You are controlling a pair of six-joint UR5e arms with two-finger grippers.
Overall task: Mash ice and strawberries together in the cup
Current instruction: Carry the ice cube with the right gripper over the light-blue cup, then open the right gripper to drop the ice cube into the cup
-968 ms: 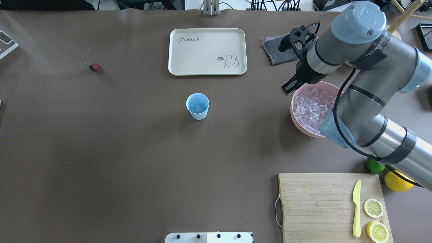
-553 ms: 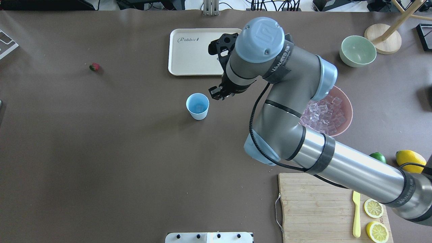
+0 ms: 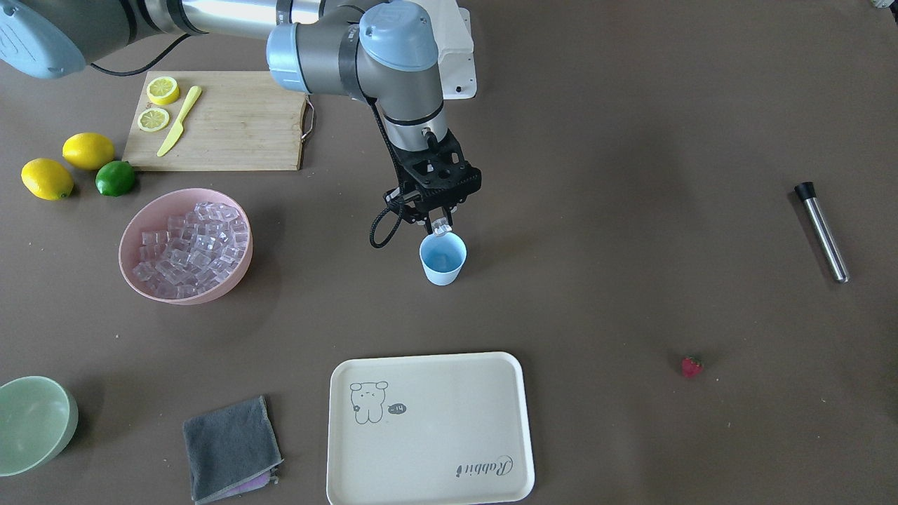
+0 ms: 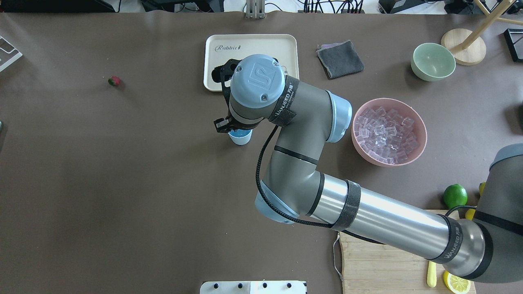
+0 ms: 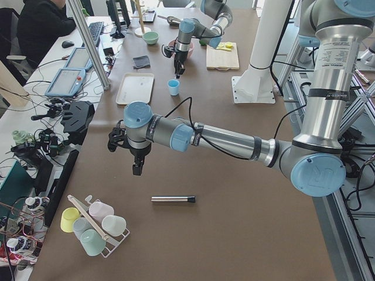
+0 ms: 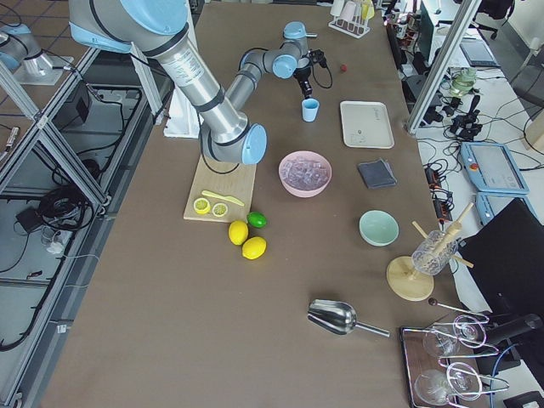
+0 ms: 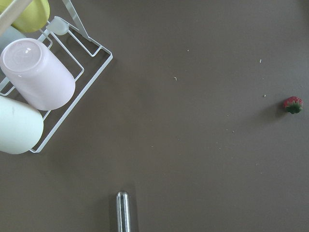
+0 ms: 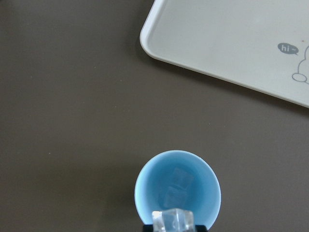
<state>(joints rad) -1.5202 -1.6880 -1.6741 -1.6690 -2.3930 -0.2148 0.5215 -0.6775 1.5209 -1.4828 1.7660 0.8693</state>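
The light-blue cup (image 3: 443, 259) stands mid-table, and the right wrist view (image 8: 177, 193) shows a few ice cubes (image 8: 176, 185) at its bottom. My right gripper (image 3: 438, 221) hangs just above the cup's rim, shut on one clear ice cube (image 3: 441, 226), which also shows in the right wrist view (image 8: 173, 221). In the overhead view the arm hides most of the cup (image 4: 241, 139). The strawberry (image 3: 691, 365) lies alone on the table, far from the cup, and shows in the left wrist view (image 7: 292, 104). My left gripper (image 5: 136, 170) hovers above the table; I cannot tell whether it is open or shut.
A pink bowl (image 3: 184, 295) full of ice (image 3: 189, 249) stands beside the cup. A metal muddler (image 3: 821, 231) lies near my left arm. A cream tray (image 3: 428, 428), grey cloth (image 3: 228, 445), green bowl (image 3: 31, 421), cutting board (image 3: 231, 126) and cup rack (image 7: 38, 72) are around.
My right arm has swung from over the pink bowl across to the cup, carrying an ice cube, and now hangs over the cup's rim.
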